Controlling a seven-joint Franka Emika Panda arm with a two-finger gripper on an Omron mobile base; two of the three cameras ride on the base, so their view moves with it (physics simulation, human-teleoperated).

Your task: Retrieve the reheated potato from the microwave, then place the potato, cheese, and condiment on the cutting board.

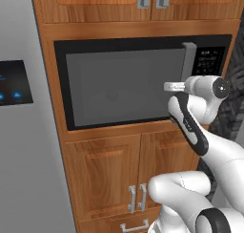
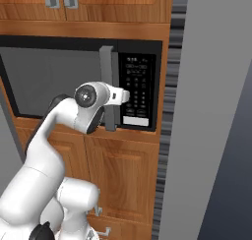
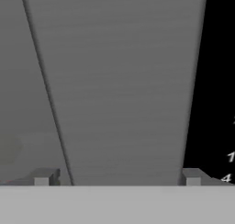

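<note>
The task is barely begun — the microwave (image 1: 124, 84) is shut, its grey glass door flush in the black frame, and nothing has come out of it yet. The gripper (image 3: 117, 182) sits at the vertical grey door handle (image 1: 188, 60) beside the dark keypad panel (image 2: 138, 94), at about the handle's mid-height in both base views. In the hand view the handle fills the space between the two finger tips (image 3: 45, 178), one on each side of it, so the jaws are spread wide around the bar; whether they touch it I cannot tell, but they do not look clamped. So the step in hand appears to be taking hold of the handle to swing the door open. Behind the glass, at the left of the hand view, there is a faint olive smudge (image 3: 8, 148) that may be the potato, too dim to be sure; in the left base view the interior shows only vague shapes. Everything remains to be done: close on the handle, pull the door open, lift the potato out, then carry it, the cheese and the condiment to the cutting board. Wooden cabinets (image 1: 128, 174) surround the oven, and the grey fridge (image 1: 24, 132) stands to its left.
</note>
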